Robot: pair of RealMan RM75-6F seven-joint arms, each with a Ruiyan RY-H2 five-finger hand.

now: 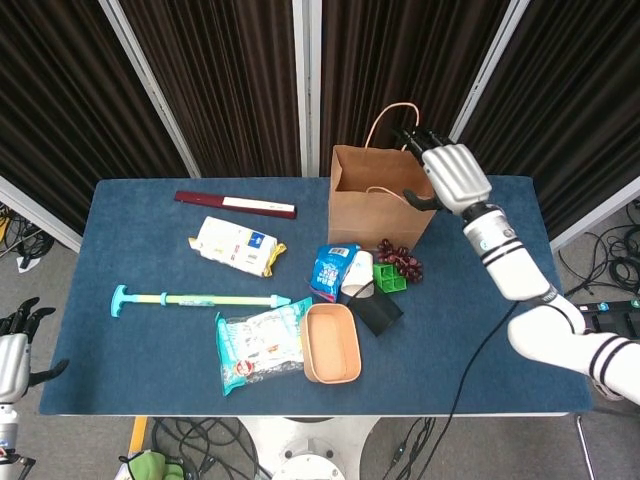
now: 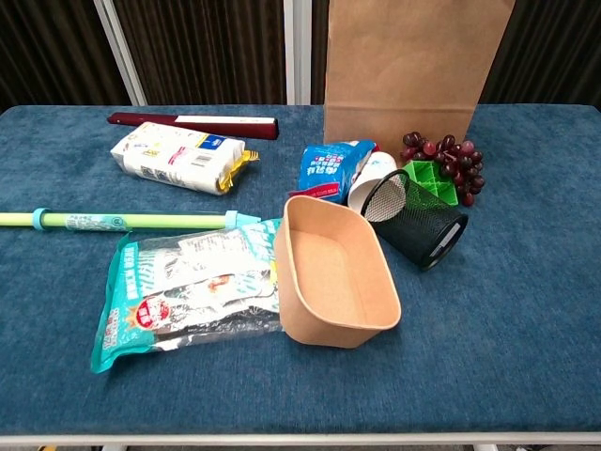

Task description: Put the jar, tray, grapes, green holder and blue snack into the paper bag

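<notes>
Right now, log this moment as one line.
right hand: empty over bag | left hand: idle | jar: unseen | tray, grapes: on table

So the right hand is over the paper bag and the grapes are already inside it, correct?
Not quite. The right hand is over the paper bag, but the grapes are not inside it: the head view shows them on the table at the foot of the bag, beside the green holder.
</notes>
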